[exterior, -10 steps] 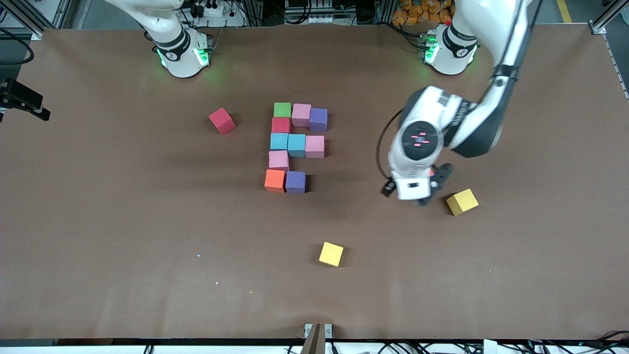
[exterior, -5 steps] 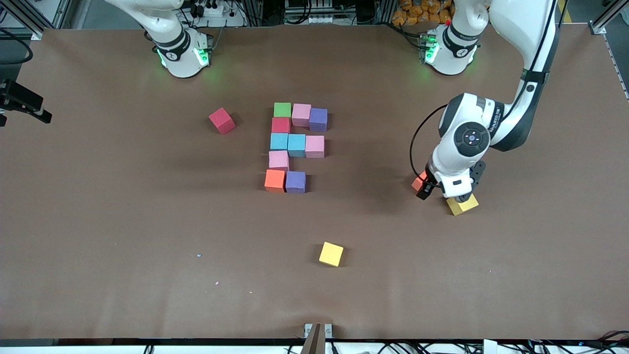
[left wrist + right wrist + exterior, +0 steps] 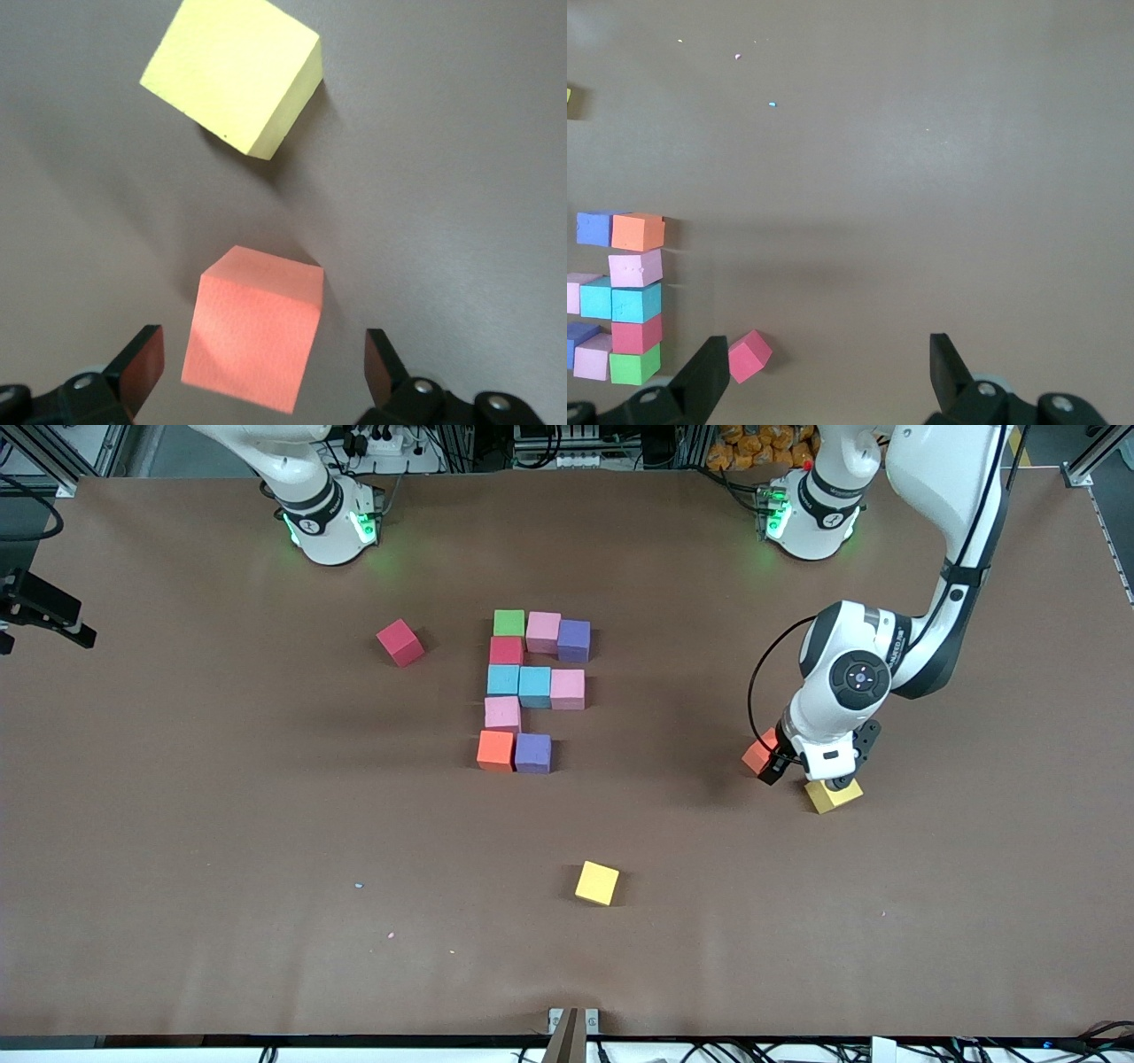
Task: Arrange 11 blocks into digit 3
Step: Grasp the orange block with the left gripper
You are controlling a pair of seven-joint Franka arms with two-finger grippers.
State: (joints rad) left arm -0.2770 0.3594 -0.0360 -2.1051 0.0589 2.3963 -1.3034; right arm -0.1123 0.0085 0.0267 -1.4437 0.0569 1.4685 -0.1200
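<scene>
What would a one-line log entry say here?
left pincer: open, above orange block | right pincer: open, waiting | figure: unfinished

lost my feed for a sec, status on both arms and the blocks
Left gripper open, low over loose orange block. Right gripper open, waiting up high. Digit cluster short its last block. Yellow cube close beside the orange one.

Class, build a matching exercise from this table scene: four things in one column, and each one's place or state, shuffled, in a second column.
Column one:
1. left gripper
2. loose orange block
3. green block
4. right gripper

Column two:
A. corner of the block group, nearest the robot bases
B. open, over the loose orange block
C. on the table beside a yellow cube
D. open, above bare table near a stray red block

Pairs: 1-B, 2-C, 3-A, 4-D
</scene>
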